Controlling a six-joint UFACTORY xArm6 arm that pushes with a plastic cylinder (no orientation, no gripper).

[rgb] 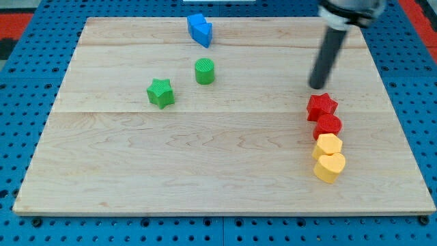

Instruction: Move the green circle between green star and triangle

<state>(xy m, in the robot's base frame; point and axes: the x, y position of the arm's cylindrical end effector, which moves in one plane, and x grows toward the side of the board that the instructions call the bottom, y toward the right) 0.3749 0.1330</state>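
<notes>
The green circle point(205, 71) stands in the upper middle of the wooden board point(205, 164). The green star point(160, 93) lies to its lower left, a short gap apart. A blue block point(200, 29), roughly triangular, sits near the view's top edge of the board, above the green circle. My tip point(317, 87) is far to the view's right of the green circle, just above the red star point(321, 106), touching none of the green or blue blocks.
At the right side a column of blocks runs downward: the red star, a red circle point(328, 126), a yellow hexagon-like block point(328, 145) and a yellow heart point(330, 167). A blue pegboard point(27, 102) surrounds the board.
</notes>
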